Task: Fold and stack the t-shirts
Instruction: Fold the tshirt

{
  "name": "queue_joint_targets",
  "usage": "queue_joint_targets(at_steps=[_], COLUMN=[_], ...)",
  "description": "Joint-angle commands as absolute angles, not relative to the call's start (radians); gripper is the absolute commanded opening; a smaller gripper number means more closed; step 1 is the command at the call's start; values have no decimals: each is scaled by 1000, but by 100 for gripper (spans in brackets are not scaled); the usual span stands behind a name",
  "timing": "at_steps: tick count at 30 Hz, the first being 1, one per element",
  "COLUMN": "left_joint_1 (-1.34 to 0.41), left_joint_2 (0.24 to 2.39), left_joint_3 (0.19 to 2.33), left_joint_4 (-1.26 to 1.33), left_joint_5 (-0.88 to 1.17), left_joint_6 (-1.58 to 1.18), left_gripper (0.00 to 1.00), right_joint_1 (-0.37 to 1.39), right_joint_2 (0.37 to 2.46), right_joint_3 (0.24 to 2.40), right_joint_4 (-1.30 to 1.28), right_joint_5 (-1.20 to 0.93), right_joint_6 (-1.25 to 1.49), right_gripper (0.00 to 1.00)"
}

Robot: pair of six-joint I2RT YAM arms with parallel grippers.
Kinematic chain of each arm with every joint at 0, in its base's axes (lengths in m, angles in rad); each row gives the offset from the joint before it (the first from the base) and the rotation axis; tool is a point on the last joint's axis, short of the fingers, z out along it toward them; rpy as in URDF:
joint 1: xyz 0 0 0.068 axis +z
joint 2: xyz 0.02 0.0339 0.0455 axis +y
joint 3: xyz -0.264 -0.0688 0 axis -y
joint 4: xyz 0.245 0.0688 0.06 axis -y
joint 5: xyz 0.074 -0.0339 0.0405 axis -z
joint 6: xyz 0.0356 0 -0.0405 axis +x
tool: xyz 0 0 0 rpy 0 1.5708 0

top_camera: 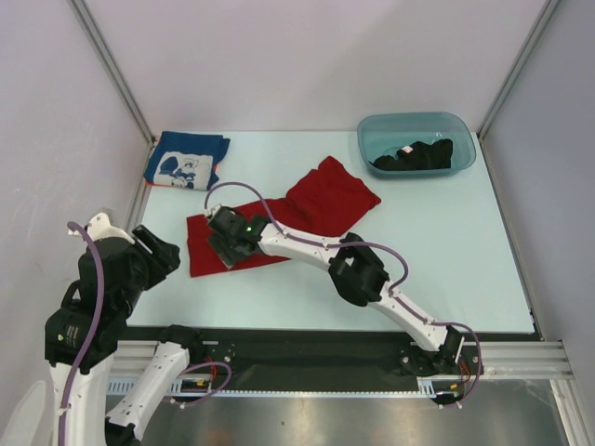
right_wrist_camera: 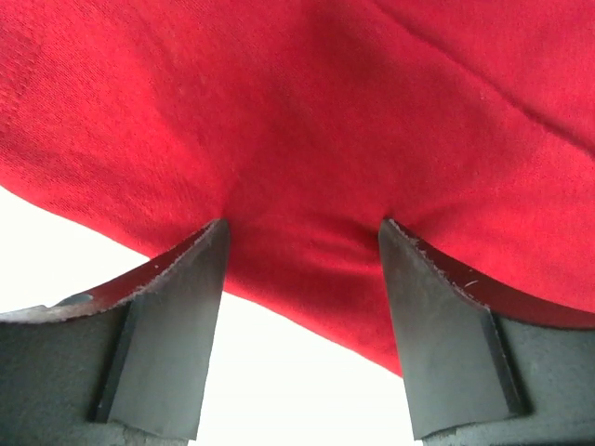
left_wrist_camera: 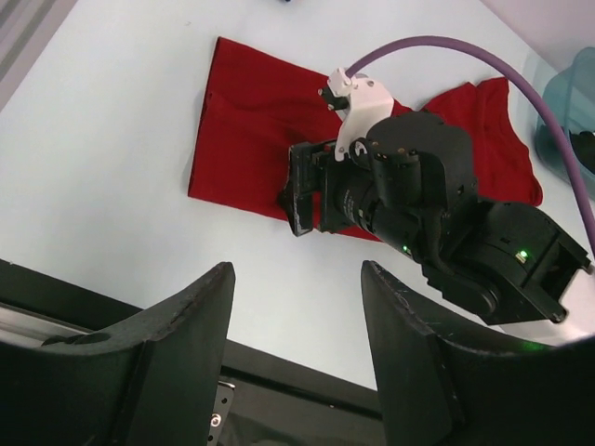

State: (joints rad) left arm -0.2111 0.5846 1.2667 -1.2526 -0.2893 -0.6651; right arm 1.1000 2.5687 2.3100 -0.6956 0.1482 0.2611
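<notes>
We see the red tee lying opened out near the table's ctr, one part reaching toward the far right and a flatter, longer part toward the near left. It's wrinkled, not folded.

R gripper is down on the tee's near-left edge. Its jaws are apart, and both fingertips press into the cloth, w/ a small pucker of fabric btwn them. They aren't clamped on it.

L gripper hangs above the table's near-left edge, off the tee. Its jaws are apart w/ nothing btwn them, and it points toward the R gripper.

The blue tee w/ white print sits folded at the far-left corner, well apart from the red one. The black tee lies bunched inside the teal tub at the far right.
</notes>
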Motion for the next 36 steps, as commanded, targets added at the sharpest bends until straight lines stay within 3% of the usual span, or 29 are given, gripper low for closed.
queue_joint_targets(at_steps=[1, 9, 19, 23, 28, 31, 36], left_joint_1=[-215, -215, -216, -239, -310, -406, -541], left_joint_2=[597, 653, 798, 850, 942, 1020, 1101], left_joint_3=[1262, 1201, 1069, 994, 928, 920, 949], left_joint_4=[-1243, -1140, -954, -815, -674, -629, -618], left_joint_5=[-253, -187, -8, 52, 65, 12, -89], left_joint_6=[-654, -549, -463, -465, -489, -523, -620], left_gripper=[63, 64, 65, 65, 67, 67, 66], right_joint_1=[1108, 1097, 1078, 1078, 970, 803, 576], right_joint_2=[2489, 2177, 1774, 1576, 1324, 1318, 1585], right_joint_3=[2131, 1534, 984, 940, 1041, 1127, 1353], right_joint_4=[-847, -764, -798, -854, -864, -812, -776], right_joint_5=[112, 9, -89, -71, 46, 69, 153], right_joint_6=[302, 293, 391, 457, 498, 483, 486], right_gripper=[71, 76, 78, 82, 96, 97, 96])
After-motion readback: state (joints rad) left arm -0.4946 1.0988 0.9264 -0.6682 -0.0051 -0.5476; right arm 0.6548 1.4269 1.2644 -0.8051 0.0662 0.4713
